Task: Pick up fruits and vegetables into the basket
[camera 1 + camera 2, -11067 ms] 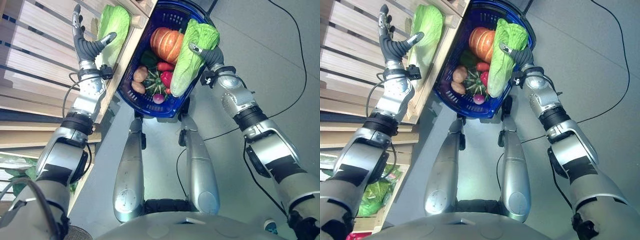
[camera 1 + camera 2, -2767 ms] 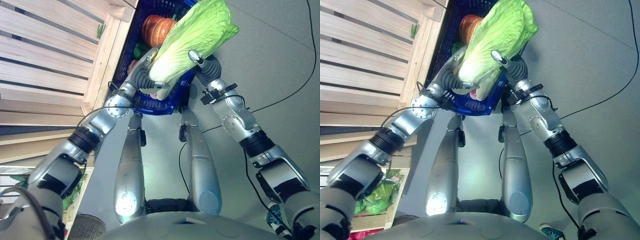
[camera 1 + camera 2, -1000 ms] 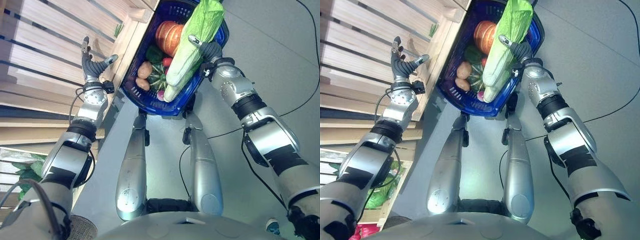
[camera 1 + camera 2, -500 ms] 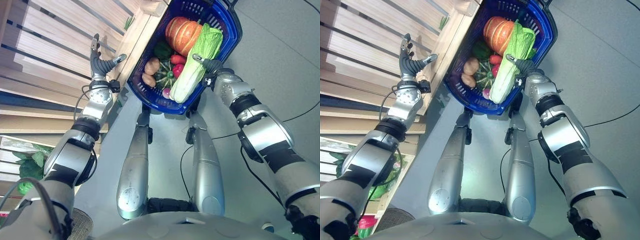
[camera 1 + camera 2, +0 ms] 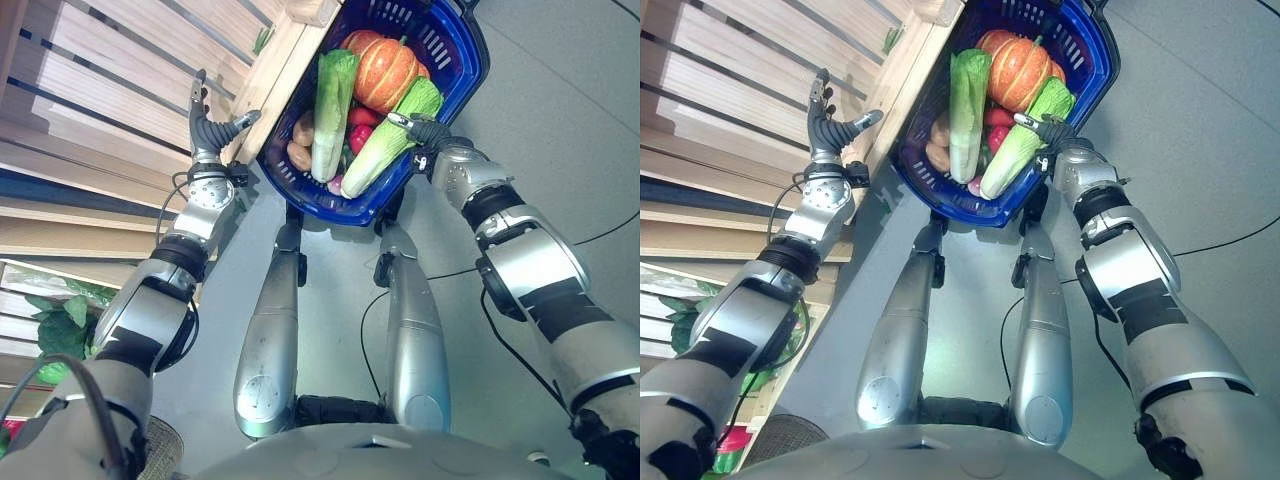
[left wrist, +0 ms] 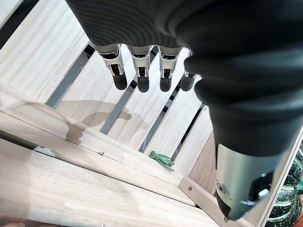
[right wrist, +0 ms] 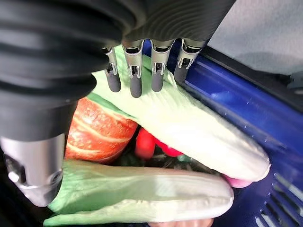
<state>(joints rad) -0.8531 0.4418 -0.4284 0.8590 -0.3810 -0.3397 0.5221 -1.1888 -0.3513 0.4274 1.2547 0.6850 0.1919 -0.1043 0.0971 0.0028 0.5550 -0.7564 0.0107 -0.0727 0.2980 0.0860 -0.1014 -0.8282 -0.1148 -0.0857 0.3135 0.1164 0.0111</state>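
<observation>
1. Wooden slatted shelf (image 5: pixel 110 70) along the robot's left side; a small green scrap (image 6: pixel 162 160) lies on its boards near a corner post.
2. Left hand (image 5: pixel 207 128) raised over the shelf edge, fingers (image 6: pixel 142 71) straight and spread, thumb out to the side, nothing in it. It is just beside the basket's left rim, apart from it.
3. Blue basket (image 5: pixel 463 75) sits on the grey floor (image 5: pixel 560 120), tight against the shelf, directly ahead of the robot.
4. Inside, left portion: a potato (image 5: pixel 303 128) with another just below it, then one napa cabbage (image 5: pixel 328 112) lying lengthwise, pale stem toward the robot.
5. Middle and far end: orange pumpkin (image 5: pixel 382 70), red pepper (image 5: pixel 361 116) below it, a dark green striped squash partly hidden under the cabbages.
6. Right portion: second napa cabbage (image 5: pixel 1025 143) lying at a slant against the basket's right wall.
7. Right hand (image 5: pixel 1051 129) at the right rim over that second cabbage; fingers (image 7: pixel 134 71) extended and relaxed above its leaves, not curled round it.
</observation>
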